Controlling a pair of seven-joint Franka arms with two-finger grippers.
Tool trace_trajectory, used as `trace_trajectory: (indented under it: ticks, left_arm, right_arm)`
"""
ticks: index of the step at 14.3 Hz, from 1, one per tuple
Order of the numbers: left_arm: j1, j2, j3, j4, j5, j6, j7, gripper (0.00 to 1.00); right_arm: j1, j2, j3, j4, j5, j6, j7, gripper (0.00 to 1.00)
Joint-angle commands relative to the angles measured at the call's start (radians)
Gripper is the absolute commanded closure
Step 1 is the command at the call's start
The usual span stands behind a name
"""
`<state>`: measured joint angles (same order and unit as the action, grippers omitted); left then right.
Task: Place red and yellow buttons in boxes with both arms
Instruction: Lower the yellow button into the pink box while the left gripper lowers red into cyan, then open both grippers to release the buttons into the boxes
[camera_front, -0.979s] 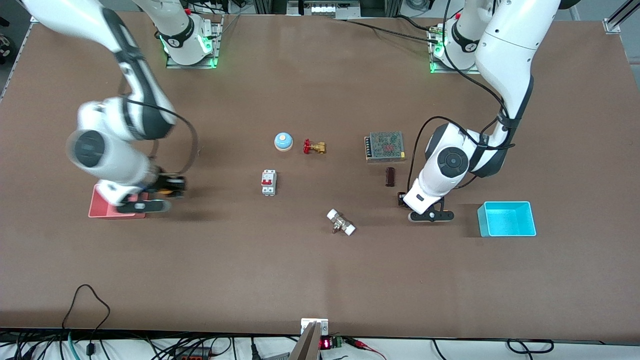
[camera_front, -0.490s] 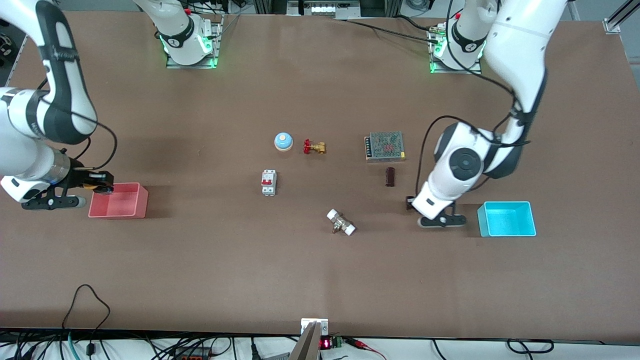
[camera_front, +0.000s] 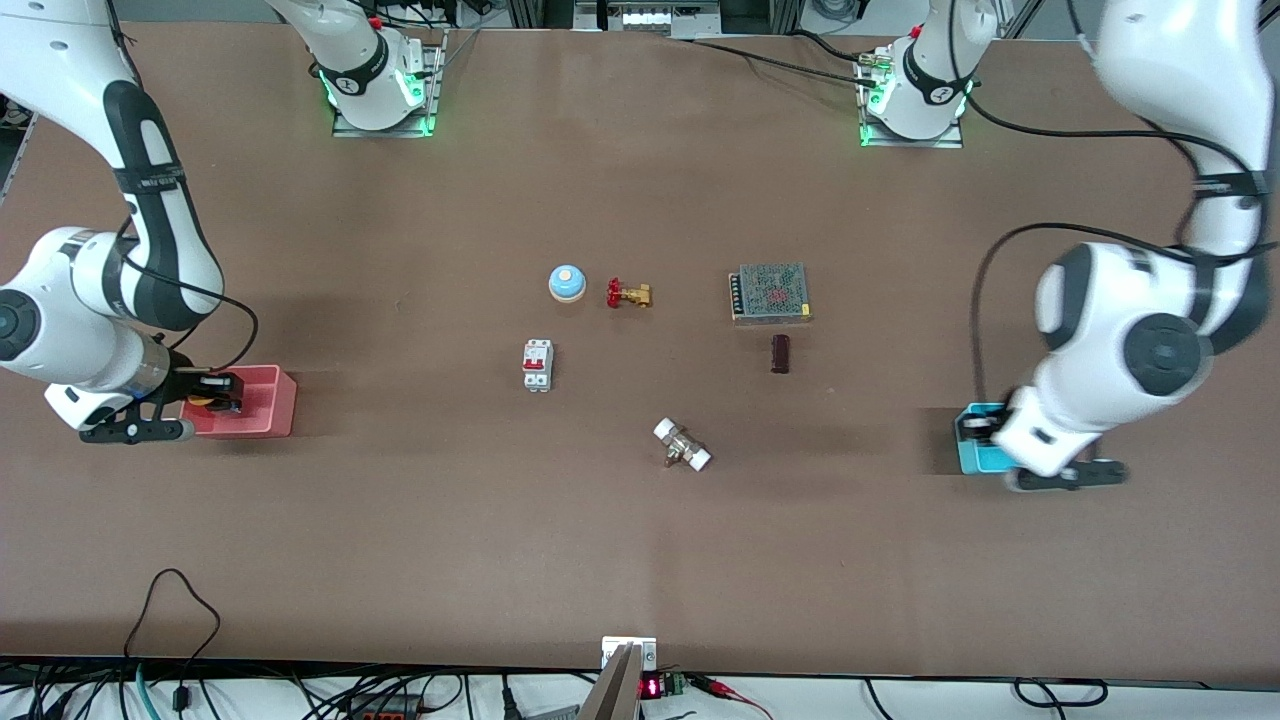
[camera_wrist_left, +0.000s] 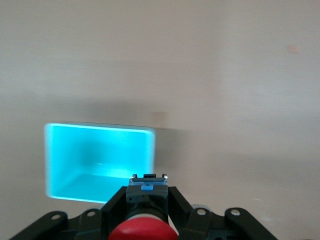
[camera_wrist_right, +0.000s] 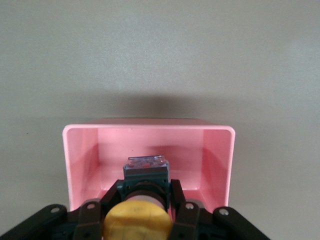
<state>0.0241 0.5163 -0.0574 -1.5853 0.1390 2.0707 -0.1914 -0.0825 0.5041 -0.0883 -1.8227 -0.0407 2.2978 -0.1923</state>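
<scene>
My right gripper (camera_front: 218, 393) is shut on the yellow button (camera_front: 201, 401) and holds it over the pink-red box (camera_front: 265, 408). In the right wrist view the yellow cap (camera_wrist_right: 137, 220) sits between the fingers of my right gripper (camera_wrist_right: 146, 189), above the open pink box (camera_wrist_right: 220, 150). My left gripper (camera_front: 973, 428) is over the edge of the cyan box (camera_front: 972, 458), which the arm mostly hides. In the left wrist view my left gripper (camera_wrist_left: 147, 194) is shut on the red button (camera_wrist_left: 142, 231), just short of the cyan box (camera_wrist_left: 100, 160).
In the middle of the table are a blue-and-cream bell (camera_front: 567, 283), a red-handled brass valve (camera_front: 628, 294), a white circuit breaker (camera_front: 538, 364), a grey mesh-topped unit (camera_front: 770, 292), a small dark block (camera_front: 780, 353) and a white-ended fitting (camera_front: 682, 445).
My left gripper has carried the red button from near the dark block to the cyan box. My right gripper swung past the pink box's outer end and has come back over it.
</scene>
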Motion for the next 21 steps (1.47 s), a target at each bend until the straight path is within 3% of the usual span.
trace_trajectory:
  ticks: [1,7,10,14,16,18,21]
  left_arm:
    - [0.048,0.060,-0.010,0.022,0.070,0.012,0.033,0.77]
    - [0.103,0.159,-0.013,-0.012,0.059,0.121,0.099,0.77]
    - [0.111,0.175,-0.021,-0.022,0.053,0.126,0.101,0.77]
    - [0.109,0.177,-0.022,-0.024,0.053,0.140,0.101,0.77]
    - [0.109,0.180,-0.022,-0.024,0.053,0.140,0.098,0.77]
    - [0.109,0.186,-0.022,-0.027,0.053,0.161,0.098,0.77]
    - [0.117,0.199,-0.022,-0.041,0.047,0.180,0.098,0.77]
  right_arm:
    - [0.000,0.025,0.001,0.008,0.022,0.022,-0.012,0.93]
    - [-0.006,0.065,-0.001,0.008,0.021,0.035,-0.013,0.88]
    - [-0.005,0.070,0.001,0.008,0.021,0.035,-0.012,0.68]
    - [-0.005,0.067,-0.001,0.010,0.018,0.035,-0.015,0.23]
    - [-0.005,0.064,0.001,0.010,0.019,0.035,-0.007,0.06]
    - [-0.005,0.059,0.001,0.010,0.019,0.035,-0.010,0.00]
    - [-0.002,0.009,0.001,0.008,0.015,0.020,-0.016,0.00]
